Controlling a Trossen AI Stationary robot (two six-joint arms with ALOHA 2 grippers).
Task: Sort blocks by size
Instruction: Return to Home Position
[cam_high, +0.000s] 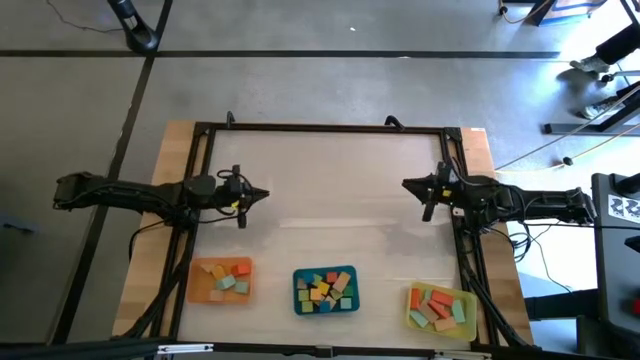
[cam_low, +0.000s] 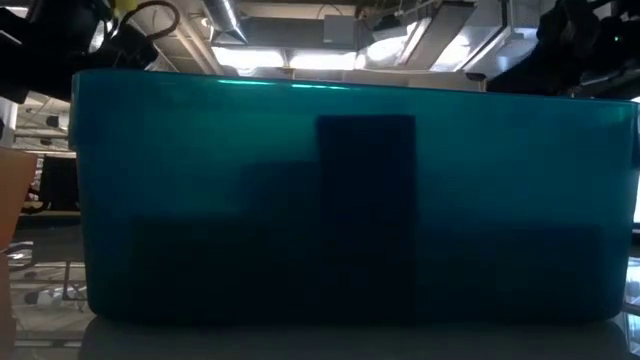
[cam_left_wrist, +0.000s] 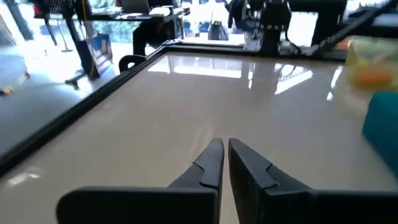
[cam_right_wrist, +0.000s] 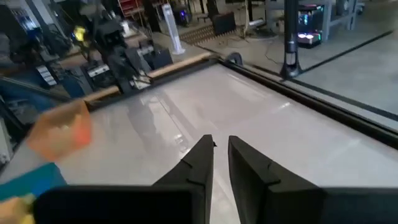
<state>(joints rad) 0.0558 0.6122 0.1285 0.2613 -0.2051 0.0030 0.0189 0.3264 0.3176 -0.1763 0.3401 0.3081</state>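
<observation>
At table's left: left gripper (cam_high: 262, 194) over the bare table (cam_high: 330, 170); jaws nearly together, only a slit between, nothing held.
Near edge, left: orange tray (cam_high: 193, 282) with a few blocks (cam_high: 228, 278), well apart from that gripper.
Near edge, middle: teal tray (cam_high: 296, 292), full of blocks.
Near edge, right: yellow tray (cam_high: 411, 296), more blocks inside.
Table's right: right gripper (cam_high: 406, 184), pointing toward the left one; jaws nearly closed, empty, well apart from every block.
</observation>
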